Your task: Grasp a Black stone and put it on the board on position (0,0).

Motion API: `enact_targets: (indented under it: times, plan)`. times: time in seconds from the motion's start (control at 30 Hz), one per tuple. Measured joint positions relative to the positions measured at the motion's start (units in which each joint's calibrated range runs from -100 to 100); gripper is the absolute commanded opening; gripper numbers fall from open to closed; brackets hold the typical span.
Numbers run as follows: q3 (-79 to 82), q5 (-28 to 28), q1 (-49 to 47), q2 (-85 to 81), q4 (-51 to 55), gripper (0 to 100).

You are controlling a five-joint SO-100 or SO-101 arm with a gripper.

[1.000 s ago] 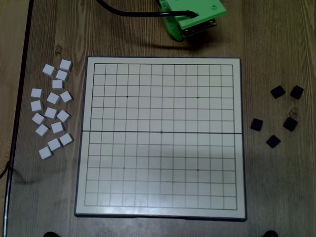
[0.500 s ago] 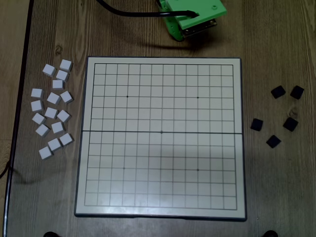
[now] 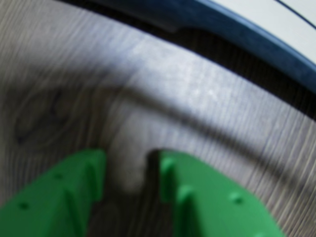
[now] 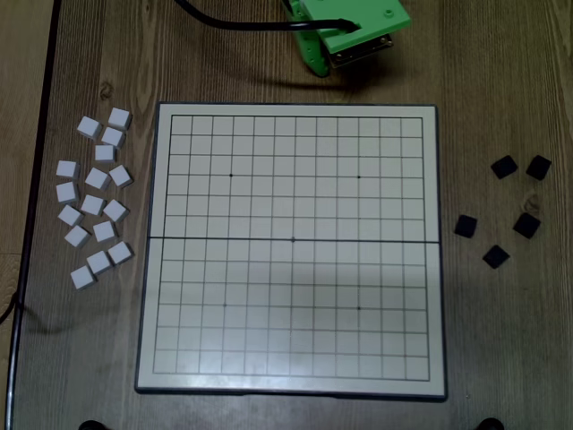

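While the arm sits folded at the upper edge of the overhead view, the two cameras share almost nothing.

Overhead view, arm: a green arm body [image 4: 351,31] at top centre, just above the board's upper rim, with a black cable [image 4: 237,24] running off to the upper left; the fingertips cannot be made out from here.
Overhead view, board: the board [image 4: 292,383] fills the middle of the frame, cream with thin grid lines, a dark rim and a thick fold line across its middle; no tile lies on it.
Overhead view, black tiles: five lie loose at right, well apart from the board; the Black stone [image 4: 465,226] nearest the board sits at middle right, two more above it and two further right and below.
Overhead view, white tiles: a cluster of white tiles [image 4: 94,202] at left, beside the board's left rim.

Wrist view, gripper: the gripper [image 3: 127,165] enters from the bottom edge, its two green fingers [image 3: 59,197] standing a little apart with bare wood showing in the gap; nothing is held.
Wrist view, board: only a strip of dark rim and a sliver of cream at upper right; blurred.
Wrist view, tiles: none in frame.

Surface: a brown wood-grain table [image 4: 501,72], with a dark edge strip down the left of the overhead view.
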Motion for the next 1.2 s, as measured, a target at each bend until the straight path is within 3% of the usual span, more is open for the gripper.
enact_targets:
  times: [0.23, 0.37, 0.57, 0.77, 1.2]
  plan:
    - [-0.09, -5.32, 0.00, 3.29, -1.67, 7]
    - [-2.24, -10.74, -0.22, 13.79, -8.01, 7]
    - [-11.18, -12.26, -3.02, 32.51, -17.29, 6]
    - [-22.80, -14.11, -5.28, 47.95, -17.61, 6]
    - [-40.32, -21.78, -13.26, 62.37, -11.74, 6]
